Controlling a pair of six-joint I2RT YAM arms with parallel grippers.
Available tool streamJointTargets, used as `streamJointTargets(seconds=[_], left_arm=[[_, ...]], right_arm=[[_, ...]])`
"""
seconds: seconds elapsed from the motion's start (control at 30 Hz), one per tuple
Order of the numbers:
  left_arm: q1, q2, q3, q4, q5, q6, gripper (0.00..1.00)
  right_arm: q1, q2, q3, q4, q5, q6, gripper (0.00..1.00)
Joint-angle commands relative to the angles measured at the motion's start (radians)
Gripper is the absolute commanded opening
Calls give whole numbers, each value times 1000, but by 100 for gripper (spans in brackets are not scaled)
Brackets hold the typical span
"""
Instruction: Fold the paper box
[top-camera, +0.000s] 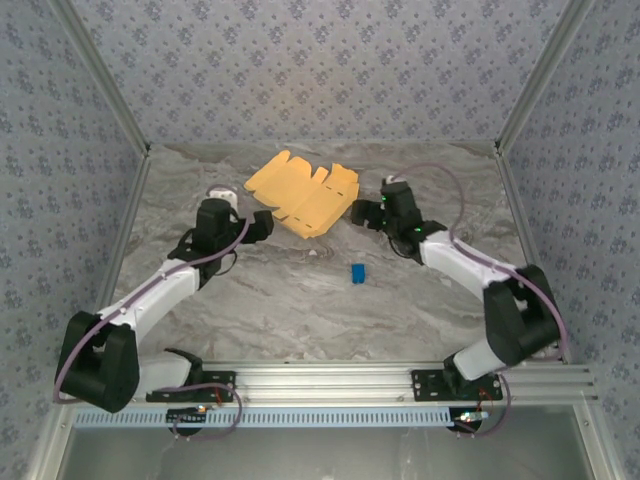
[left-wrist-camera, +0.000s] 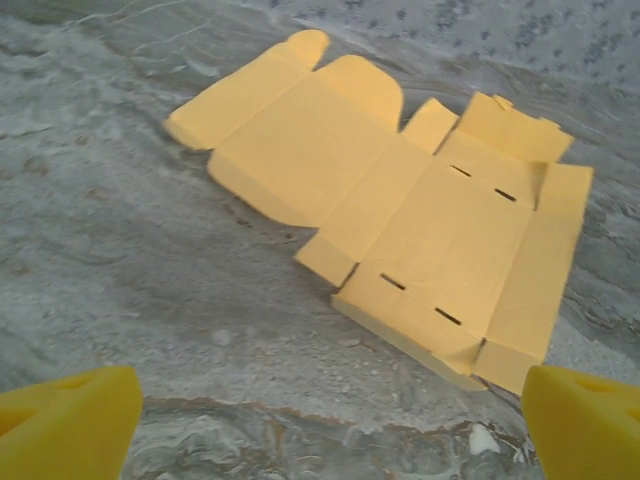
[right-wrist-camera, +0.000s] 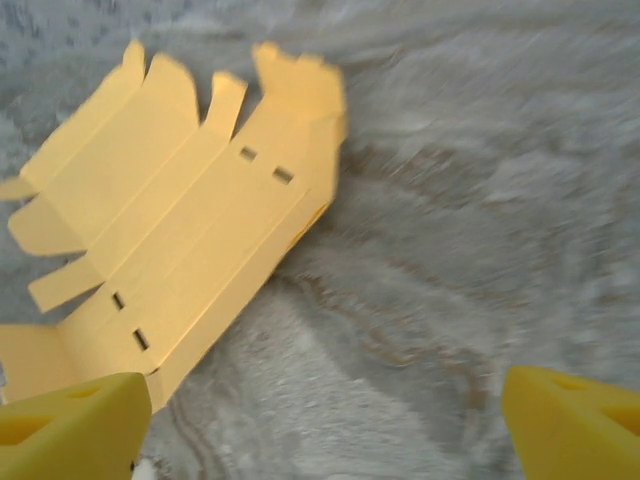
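Observation:
The paper box (top-camera: 302, 192) lies as a flat yellow-orange die-cut sheet with flaps and slots near the back middle of the marble table. My left gripper (top-camera: 262, 226) sits just left of the sheet's near corner, open, with bare table between its yellow fingertips (left-wrist-camera: 70, 420). The sheet (left-wrist-camera: 400, 200) fills the upper part of the left wrist view. My right gripper (top-camera: 362, 213) stands at the sheet's right edge, open and holding nothing. In the right wrist view the sheet (right-wrist-camera: 180, 220) lies to the left, its edge close to the left fingertip (right-wrist-camera: 70, 425).
A tiny blue block (top-camera: 357, 272) stands on the table nearer the front, between the two arms. Patterned walls and metal frame posts enclose the table on three sides.

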Motion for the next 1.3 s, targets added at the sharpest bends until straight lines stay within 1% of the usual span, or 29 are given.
streamJointTargets(seconds=[0.0, 0.1, 0.17, 0.27, 0.43, 0.53, 0.67, 0.9, 1.0, 1.13, 1.27], left_arm=[[-29, 10, 31, -35, -66, 27, 97], [-52, 22, 28, -13, -65, 21, 97], [-66, 34, 22, 18, -63, 20, 97], [-75, 60, 34, 45, -31, 6, 97], [-82, 95, 68, 41, -4, -8, 97], [-82, 101, 69, 38, -8, -12, 97], [-84, 105, 70, 38, -10, -18, 97], [-87, 94, 65, 43, 11, -7, 97], [-86, 87, 63, 41, 9, -9, 97], [-87, 81, 61, 33, 2, -12, 97], [-87, 69, 58, 31, 0, -16, 97]], right_arm=[[27, 108, 101, -49, -53, 94, 89], [31, 202, 156, -31, -77, 130, 87], [34, 253, 179, 0, -86, 186, 85], [36, 331, 213, 29, -102, 236, 81], [40, 420, 285, 55, -112, 286, 68], [40, 445, 290, 82, -93, 312, 56], [40, 476, 297, 110, -89, 342, 45], [41, 504, 308, 138, -65, 375, 39], [41, 516, 311, 159, -68, 390, 34], [41, 529, 329, 162, -57, 395, 26], [41, 531, 340, 145, -24, 398, 22]])
